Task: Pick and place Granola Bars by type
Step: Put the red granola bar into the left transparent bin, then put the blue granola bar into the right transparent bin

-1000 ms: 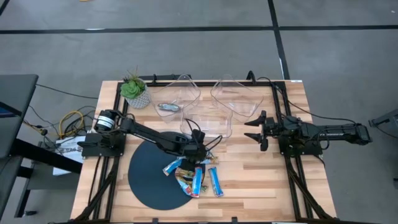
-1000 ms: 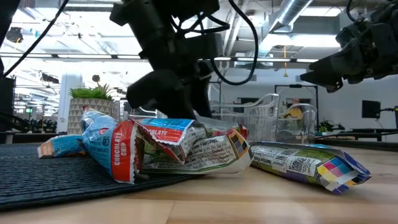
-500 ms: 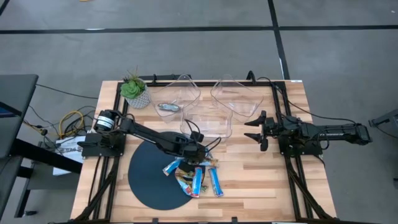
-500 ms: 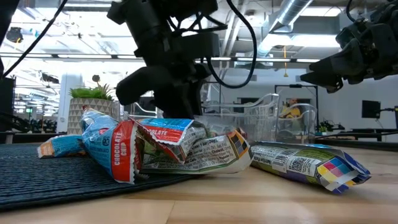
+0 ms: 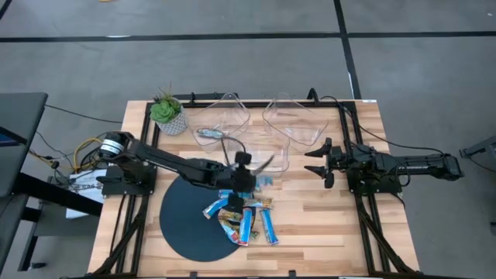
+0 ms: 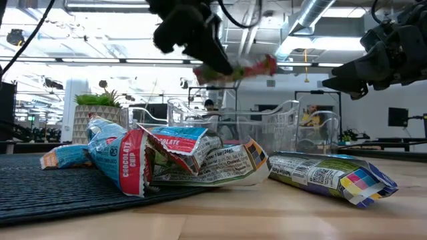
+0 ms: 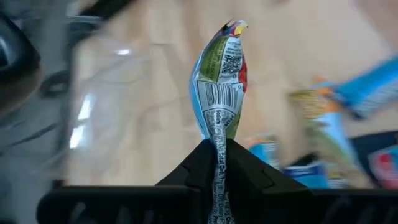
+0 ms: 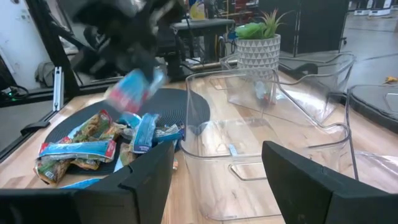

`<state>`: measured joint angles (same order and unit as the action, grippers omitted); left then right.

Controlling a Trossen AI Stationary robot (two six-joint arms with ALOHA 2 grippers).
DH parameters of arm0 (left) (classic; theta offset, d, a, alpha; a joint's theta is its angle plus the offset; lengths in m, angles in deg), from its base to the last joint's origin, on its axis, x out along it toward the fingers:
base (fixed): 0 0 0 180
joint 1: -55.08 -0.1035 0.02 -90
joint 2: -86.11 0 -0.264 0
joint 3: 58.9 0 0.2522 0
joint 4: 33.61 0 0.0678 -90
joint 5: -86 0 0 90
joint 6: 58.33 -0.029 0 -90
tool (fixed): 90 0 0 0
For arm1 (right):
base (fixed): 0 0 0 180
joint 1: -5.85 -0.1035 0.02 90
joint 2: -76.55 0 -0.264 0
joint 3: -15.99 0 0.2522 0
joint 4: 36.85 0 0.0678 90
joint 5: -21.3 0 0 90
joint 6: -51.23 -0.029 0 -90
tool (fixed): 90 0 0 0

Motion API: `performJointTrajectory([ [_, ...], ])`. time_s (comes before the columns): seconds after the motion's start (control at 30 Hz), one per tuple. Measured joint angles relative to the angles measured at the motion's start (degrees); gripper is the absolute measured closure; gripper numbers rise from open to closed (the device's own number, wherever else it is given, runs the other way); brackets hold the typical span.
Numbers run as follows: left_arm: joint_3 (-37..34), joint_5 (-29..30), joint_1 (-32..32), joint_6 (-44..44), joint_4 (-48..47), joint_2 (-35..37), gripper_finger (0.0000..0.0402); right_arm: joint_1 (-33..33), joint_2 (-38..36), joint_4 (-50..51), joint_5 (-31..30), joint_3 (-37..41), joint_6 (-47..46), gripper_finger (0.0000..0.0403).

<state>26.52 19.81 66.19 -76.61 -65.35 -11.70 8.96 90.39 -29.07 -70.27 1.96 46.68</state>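
Observation:
Several granola bars (image 5: 242,218) in blue, white and green wrappers lie heaped on the edge of a dark round mat (image 5: 186,225) and on the wood beside it. My left gripper (image 7: 217,163) is shut on one blue, green and red bar (image 7: 221,81), which the low view shows high above the heap (image 6: 241,69). One more bar (image 5: 209,133) lies in the far left clear bin (image 5: 229,115). My right gripper (image 5: 320,163) waits open at the table's right, away from the bars. My left gripper pinches the bar's flat crimped end (image 7: 217,134) between its two fingers. The fingers slant down from the table's left. The rest of the bar sticks out past the fingertips toward the right, its red end (image 6: 267,65) outermost, lifted clear of the heap.
Three clear plastic bins stand at the back: far left, far right (image 5: 298,120) and one nearer in the middle (image 5: 262,153). A potted plant (image 5: 167,113) stands at the far left corner. Bare wood lies right of the heap.
My left gripper has shut on a bar at the far side of the heap and risen with it. That bar is lifted well clear of the table now. The other bars lie as before.

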Motion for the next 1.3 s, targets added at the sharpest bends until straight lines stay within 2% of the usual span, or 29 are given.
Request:
performJointTrajectory([
  [0.23,0.0,8.0,-7.2,1.3,-2.8,6.1,0.0372,0.0,0.0,0.0,0.0,0.0,0.0,0.0163],
  [0.47,0.0,14.0,-17.6,9.4,-16.9,9.3,0.0372,0.0,0.0,0.0,0.0,0.0,0.0,0.0163],
  [0.67,0.0,12.5,-25.4,17.3,-27.0,9.3,0.0372,0.0,0.0,0.0,0.0,0.0,0.0,0.0163],
  [0.93,-0.1,7.9,-31.0,17.8,-30.5,7.6,0.0372,0.0,0.0,0.0,0.0,0.0,0.0,0.0163],
  [1.03,-0.1,8.5,-31.7,18.8,-30.7,6.9,0.0369,0.0,0.0,0.0,0.0,0.0,0.0,0.0163],
  [1.17,-0.1,8.6,-32.0,18.7,-31.8,6.8,0.0342,0.0,0.0,0.0,0.0,0.0,0.0,0.0163],
  [1.3,-0.1,9.8,-32.0,19.0,-33.5,6.8,0.0294,0.0,0.0,0.0,0.0,0.0,0.0,0.0163],
])
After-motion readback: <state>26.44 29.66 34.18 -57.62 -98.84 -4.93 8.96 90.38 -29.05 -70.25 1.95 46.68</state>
